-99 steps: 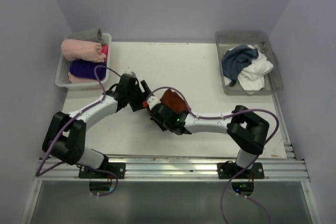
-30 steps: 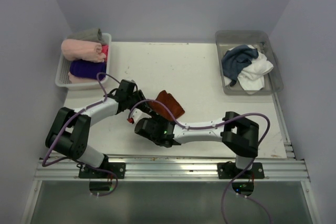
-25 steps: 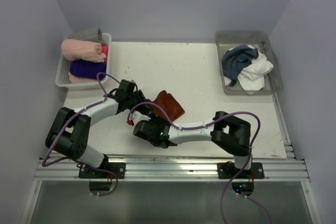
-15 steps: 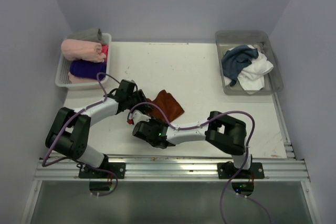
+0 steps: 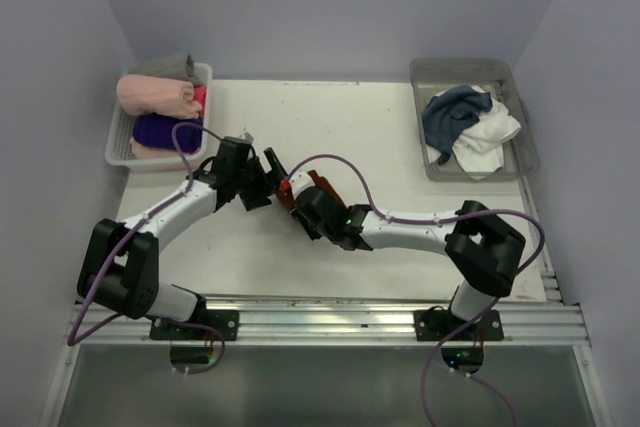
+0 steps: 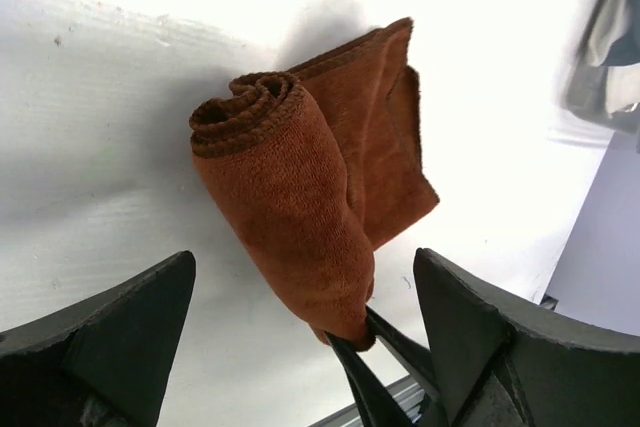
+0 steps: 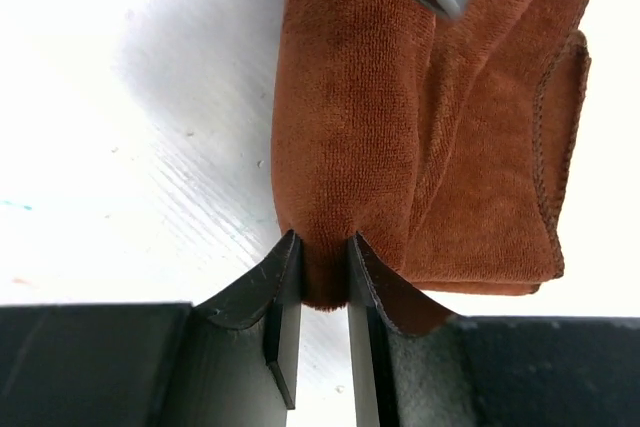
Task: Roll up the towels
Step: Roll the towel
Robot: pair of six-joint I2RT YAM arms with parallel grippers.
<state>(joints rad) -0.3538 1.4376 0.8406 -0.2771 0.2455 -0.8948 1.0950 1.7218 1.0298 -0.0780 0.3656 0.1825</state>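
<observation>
The rust-brown towel (image 6: 300,197) lies on the white table, partly rolled, with a loose flap (image 7: 500,147) beside the roll. It is mostly hidden by the arms in the top view (image 5: 322,184). My right gripper (image 7: 324,247) is shut on the near end of the roll; it also shows in the top view (image 5: 293,199). My left gripper (image 6: 303,267) is wide open, its jaws straddling the roll without touching it, at the roll's other end in the top view (image 5: 270,175). The slate-blue towel (image 5: 452,112) and the white towel (image 5: 492,135) lie crumpled in the bin.
A clear bin (image 5: 526,152) stands at the back right. A white basket (image 5: 117,139) at the back left holds a pale pink roll (image 5: 155,95), a purple roll (image 5: 160,130) and a grey cloth. The table's front rail runs by the arm bases.
My right gripper is still at the brown towel and is shut on the roll's end. My left gripper has barely moved. The towel is more bunched.
</observation>
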